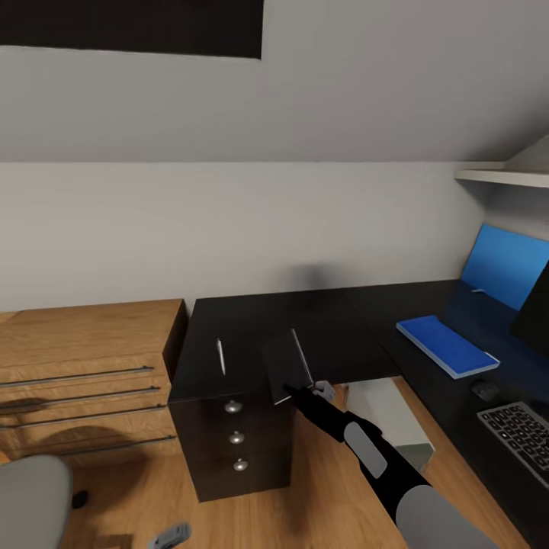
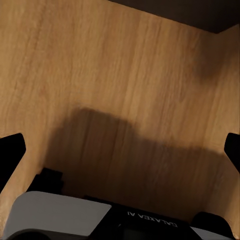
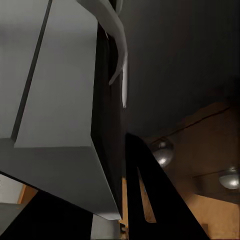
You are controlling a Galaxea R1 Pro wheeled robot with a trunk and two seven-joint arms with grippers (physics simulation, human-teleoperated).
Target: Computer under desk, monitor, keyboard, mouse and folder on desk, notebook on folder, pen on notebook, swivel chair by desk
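Desk [image 1: 396, 305], long and matt black, carries the bright blue folder [image 1: 447, 345] at right, long axis running near-right to far-left. Left of it, the dark grey notebook [image 1: 287, 364] is held tilted, lengthwise near-to-far, its near edge clamped by the right gripper [image 1: 303, 391]. Left gripper [image 2: 120, 150] jaws stand apart over wood floor [image 2: 120, 75].

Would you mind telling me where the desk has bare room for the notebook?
The desk is bare between the notebook, at its front edge by the right gripper, and the folder. Past the folder it is crowded: mouse, keyboard.
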